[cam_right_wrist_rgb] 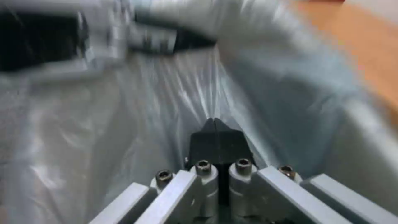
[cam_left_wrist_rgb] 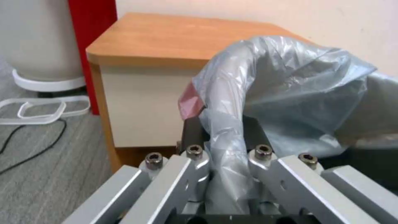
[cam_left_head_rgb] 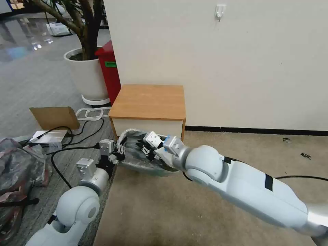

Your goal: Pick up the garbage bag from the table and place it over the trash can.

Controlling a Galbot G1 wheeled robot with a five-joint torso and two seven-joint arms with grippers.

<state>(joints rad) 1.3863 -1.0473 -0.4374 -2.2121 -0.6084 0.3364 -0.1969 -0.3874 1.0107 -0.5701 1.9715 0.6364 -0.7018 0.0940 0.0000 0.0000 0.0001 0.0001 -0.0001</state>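
Observation:
The garbage bag (cam_left_head_rgb: 131, 134) (cam_left_wrist_rgb: 290, 87), thin grey film with a pink edge, is draped over most of the rim of the trash can (cam_left_head_rgb: 160, 171), which stands on the floor against the front of the table (cam_left_head_rgb: 148, 97) (cam_left_wrist_rgb: 174, 34). My left gripper (cam_left_head_rgb: 120, 150) (cam_left_wrist_rgb: 222, 127) sits at the can's left rim, shut on a fold of the bag. My right gripper (cam_left_head_rgb: 143, 147) (cam_right_wrist_rgb: 215, 123) reaches down inside the bag-lined can, its tips shut together against the film (cam_right_wrist_rgb: 157, 102). I cannot tell whether any film is pinched between them.
A tall red bin (cam_left_head_rgb: 110, 71) and a white planter (cam_left_head_rgb: 87, 73) stand left of the table by the wall. Cardboard (cam_left_head_rgb: 54, 117), black cables (cam_left_head_rgb: 68, 136) and a heap of bags (cam_left_head_rgb: 17, 167) lie on the floor to my left. Beige carpet (cam_left_head_rgb: 153, 212) stretches in front.

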